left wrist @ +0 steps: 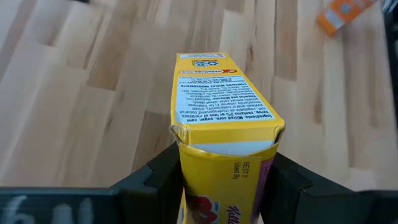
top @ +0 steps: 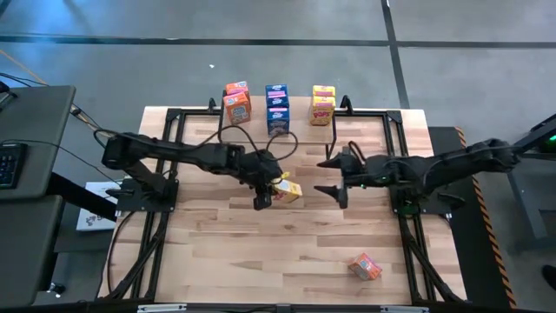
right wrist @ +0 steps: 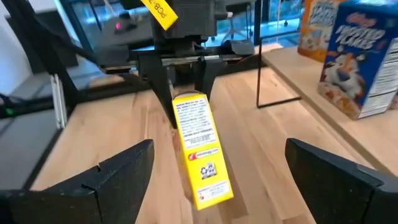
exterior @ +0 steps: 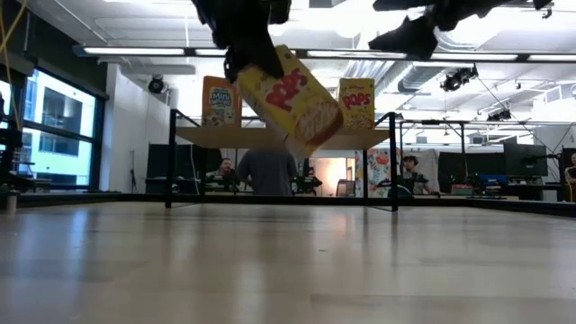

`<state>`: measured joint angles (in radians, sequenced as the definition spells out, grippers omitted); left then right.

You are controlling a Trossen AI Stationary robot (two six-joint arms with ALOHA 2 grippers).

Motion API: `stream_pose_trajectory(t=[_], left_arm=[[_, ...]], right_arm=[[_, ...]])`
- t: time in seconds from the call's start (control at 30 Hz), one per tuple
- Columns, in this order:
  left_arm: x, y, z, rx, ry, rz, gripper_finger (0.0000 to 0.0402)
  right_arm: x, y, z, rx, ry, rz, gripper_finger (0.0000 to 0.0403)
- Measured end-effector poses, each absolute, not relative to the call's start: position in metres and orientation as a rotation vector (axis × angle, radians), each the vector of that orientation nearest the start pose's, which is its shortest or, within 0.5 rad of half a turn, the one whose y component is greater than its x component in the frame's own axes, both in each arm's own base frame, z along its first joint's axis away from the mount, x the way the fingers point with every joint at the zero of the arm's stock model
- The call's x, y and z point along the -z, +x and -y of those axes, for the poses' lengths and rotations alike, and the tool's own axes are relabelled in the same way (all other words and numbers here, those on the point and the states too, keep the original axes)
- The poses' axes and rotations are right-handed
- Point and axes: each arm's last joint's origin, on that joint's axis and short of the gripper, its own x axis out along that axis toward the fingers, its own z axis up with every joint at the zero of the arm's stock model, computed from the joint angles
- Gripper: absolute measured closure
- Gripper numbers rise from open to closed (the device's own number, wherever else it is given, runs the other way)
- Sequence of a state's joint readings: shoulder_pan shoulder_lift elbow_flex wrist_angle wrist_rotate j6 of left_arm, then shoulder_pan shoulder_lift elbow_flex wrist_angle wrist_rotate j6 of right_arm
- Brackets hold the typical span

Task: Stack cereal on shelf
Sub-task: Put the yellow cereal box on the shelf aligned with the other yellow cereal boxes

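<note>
High view, going left to right: left gripper (top: 263,193) sits around frame centre, jaws pinching a yellow cereal box (top: 287,188) that's lifted and tilted off the table (top: 217,252); low view shows it hanging in the air in front of the shelf (exterior: 207,137); right gripper (top: 333,176) is just right of it, jaws spread wide, holding nothing; up top centre the shelf already carries orange, blue and yellow boxes; one orange box (top: 365,266) lies alone at lower right, well apart from both arms.
</note>
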<state>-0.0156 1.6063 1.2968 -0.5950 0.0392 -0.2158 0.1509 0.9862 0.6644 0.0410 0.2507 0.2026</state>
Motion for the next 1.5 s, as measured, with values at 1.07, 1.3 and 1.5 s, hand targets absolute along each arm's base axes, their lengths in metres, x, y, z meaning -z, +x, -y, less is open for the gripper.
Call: stream_pose_trajectory(t=[1.07,1.3,1.5], left_arm=[[-0.262,0.361,0.029,0.014,-0.016,-0.820,0.0249],[-0.262,0.361,0.029,0.031,0.019,-0.815,0.0249],[-0.262,0.362,0.029,0.030,0.019,-0.814,0.0249]], right_arm=[[-0.241,0.295,-0.041,0.014,0.089,-0.511,0.0048],[-0.234,0.306,-0.043,0.016,0.071,-0.569,0.0049],[-0.236,0.307,-0.043,0.015,0.066,-0.572,0.0081]])
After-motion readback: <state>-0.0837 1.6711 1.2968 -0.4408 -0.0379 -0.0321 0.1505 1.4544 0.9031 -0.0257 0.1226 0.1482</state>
